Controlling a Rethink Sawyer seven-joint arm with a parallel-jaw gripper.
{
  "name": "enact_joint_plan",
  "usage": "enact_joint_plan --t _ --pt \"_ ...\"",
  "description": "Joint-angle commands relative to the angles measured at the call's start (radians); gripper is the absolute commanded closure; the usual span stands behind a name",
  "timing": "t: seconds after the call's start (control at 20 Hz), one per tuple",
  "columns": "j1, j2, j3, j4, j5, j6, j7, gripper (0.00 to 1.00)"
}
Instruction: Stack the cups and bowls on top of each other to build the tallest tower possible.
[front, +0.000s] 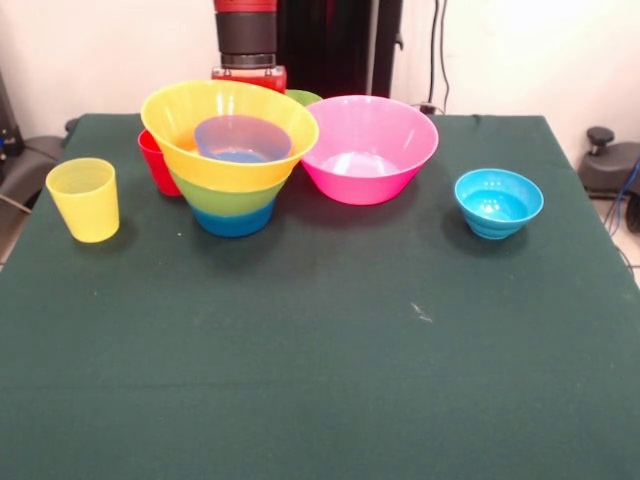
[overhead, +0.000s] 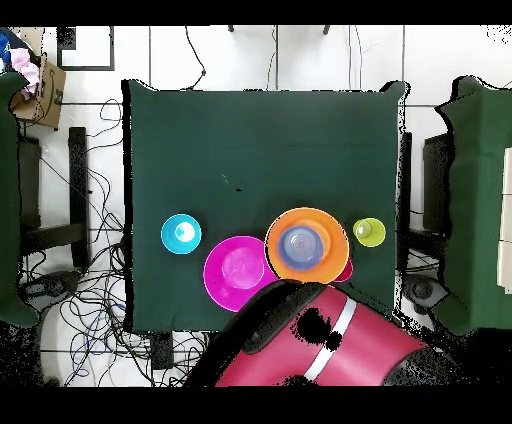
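A tower (front: 232, 165) stands at the table's far side: a large yellow bowl (front: 190, 115) nested on a green bowl (front: 228, 198) on a blue bowl (front: 232, 222). A purplish translucent piece (front: 243, 136), blue at its bottom, sits inside the yellow bowl (overhead: 307, 245). A red cup (front: 156, 165) stands behind the tower's left and a yellow cup (front: 85, 200) further left. A pink bowl (front: 370, 150) touches the tower's right. A small blue bowl (front: 498, 203) stands alone at the right. A green rim (front: 303, 97) peeks out behind the tower. The gripper is hidden.
The red and black arm (front: 245, 40) is drawn back behind the tower, and in the overhead view (overhead: 320, 340) it overhangs the table's edge. The green table (front: 320, 380) stretches towards the camera. Cables (overhead: 90, 300) lie on the floor beside it.
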Motion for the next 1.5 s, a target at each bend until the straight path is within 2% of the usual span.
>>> enact_joint_plan --t 0.05,0.5,0.55,0.85,1.25,1.5 --pt "-0.002 0.137 0.237 -0.452 0.040 0.241 0.057 0.00" --pt "0.008 0.130 0.239 -0.465 0.019 0.262 0.064 0.00" --pt "-0.004 0.120 0.262 -0.466 -0.011 0.292 0.071 0.00" --pt "-0.006 0.119 0.274 -0.475 -0.025 0.309 0.073 0.00" --pt "-0.008 0.117 0.284 -0.479 -0.034 0.321 0.075 0.00" --pt "0.004 0.121 0.263 -0.472 -0.002 0.310 0.070 0.00"
